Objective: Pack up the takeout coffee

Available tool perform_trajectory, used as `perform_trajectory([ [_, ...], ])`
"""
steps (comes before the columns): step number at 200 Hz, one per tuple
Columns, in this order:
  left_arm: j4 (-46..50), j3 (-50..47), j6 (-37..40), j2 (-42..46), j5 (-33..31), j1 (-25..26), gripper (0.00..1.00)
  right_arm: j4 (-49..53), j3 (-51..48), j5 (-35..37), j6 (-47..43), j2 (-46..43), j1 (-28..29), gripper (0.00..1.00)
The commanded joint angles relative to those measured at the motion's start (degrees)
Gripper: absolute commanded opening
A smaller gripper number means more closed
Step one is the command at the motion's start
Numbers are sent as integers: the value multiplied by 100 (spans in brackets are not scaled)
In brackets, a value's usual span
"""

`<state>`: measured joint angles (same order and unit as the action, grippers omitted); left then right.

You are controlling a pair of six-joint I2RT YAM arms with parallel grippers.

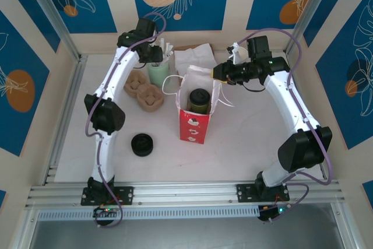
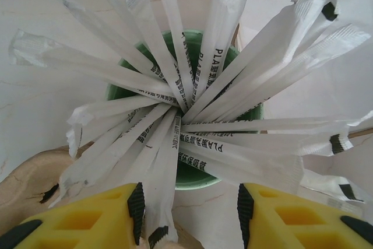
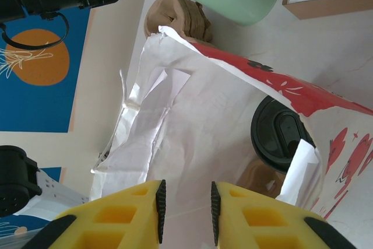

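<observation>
The takeout coffee, a dark cup with a round black lid, stands inside the upright red-and-white bag. My right gripper hovers at the bag's right rim. In the right wrist view its jaws stand narrowly apart, and the bag's white inner wall shows in the gap between them. My left gripper is at the back, over a green cup full of paper-wrapped straws. Its jaws are open, and one wrapped straw lies against the left pad.
Two brown pulp cup carriers lie left of the bag. A low stack of black lids sits near the left arm. White napkins lie behind the bag. The bag's handles stick out at both sides.
</observation>
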<state>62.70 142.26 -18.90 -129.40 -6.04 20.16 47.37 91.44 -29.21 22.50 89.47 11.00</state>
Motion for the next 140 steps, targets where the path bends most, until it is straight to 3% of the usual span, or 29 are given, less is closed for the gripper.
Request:
perform_trajectory([
  [1,171,188,54,-120,-62,31,45,114,122,1,-35,-114,-49,29],
  [48,164,188,26,-135,-129,32,33,120,129,3,-33,-105,-81,29],
  [73,155,221,35,-133,-151,26,20,132,129,11,-27,-114,-90,29],
  [140,155,468,53,113,-176,31,3,106,120,-42,0,-142,-107,28],
])
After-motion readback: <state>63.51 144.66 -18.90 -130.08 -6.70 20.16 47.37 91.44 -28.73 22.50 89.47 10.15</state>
